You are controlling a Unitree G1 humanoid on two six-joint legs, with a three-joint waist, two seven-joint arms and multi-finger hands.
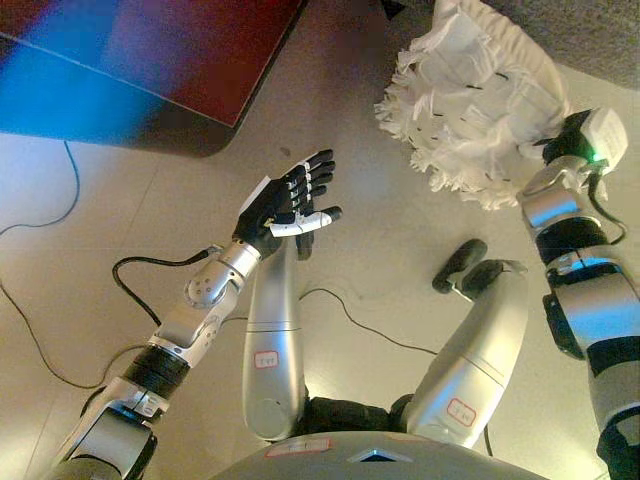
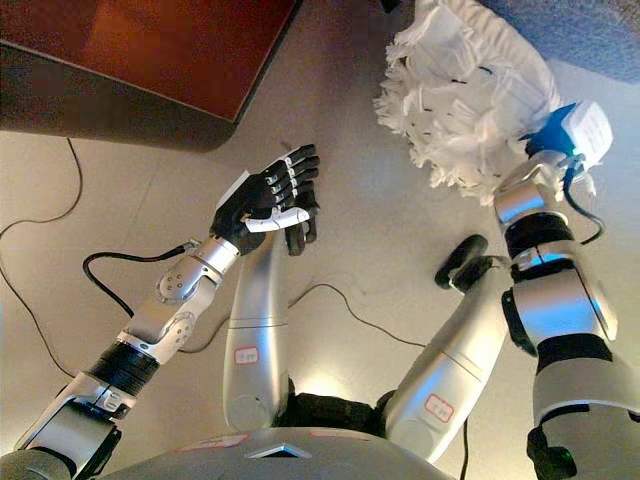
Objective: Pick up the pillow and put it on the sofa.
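Note:
A white pillow [image 1: 470,100] with a fringed edge is at the upper right, lifted above the beige floor. My right hand [image 1: 558,148] is at the pillow's right edge, and its fingers are hidden behind the pillow. My left hand [image 1: 290,200] is open and empty in the middle of the view, held palm inward to the left of the pillow and apart from it. The pillow also shows in the right eye view [image 2: 470,90].
A dark red flat surface with a dark edge [image 1: 180,50] fills the upper left. A grey textured surface [image 1: 590,35] lies at the top right behind the pillow. A thin cable [image 1: 70,190] runs over the floor at the left.

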